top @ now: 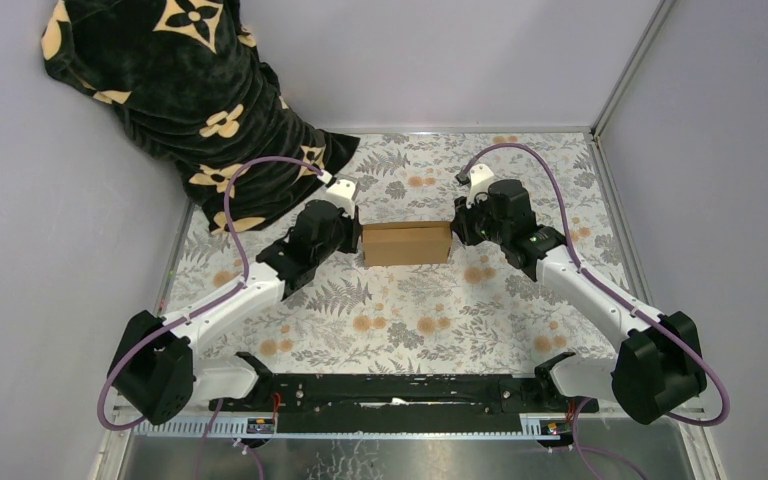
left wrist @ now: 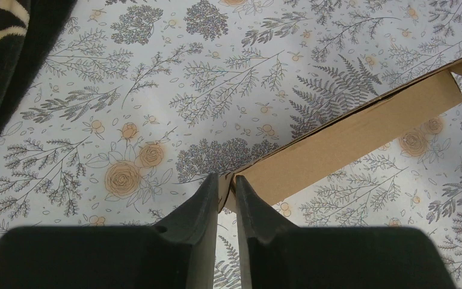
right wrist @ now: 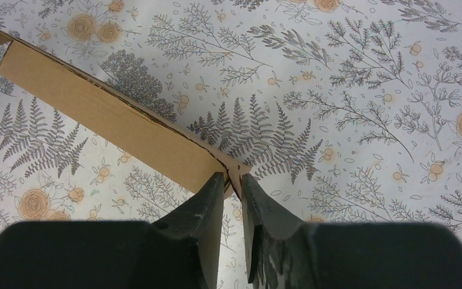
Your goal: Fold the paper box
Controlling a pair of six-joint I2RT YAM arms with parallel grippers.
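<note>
The paper box is a plain brown cardboard piece held above the floral table in the middle of the top view, between both arms. My left gripper is shut on its left end; in the left wrist view the fingertips pinch a thin cardboard flap, and the box runs away up to the right. My right gripper is shut on its right end; in the right wrist view the fingertips pinch the end flap, and the box runs away up to the left.
A black blanket with cream flower shapes lies piled at the back left corner, close behind the left arm, and shows at the left wrist view's upper left. Grey walls enclose the floral-cloth table on the left, back and right.
</note>
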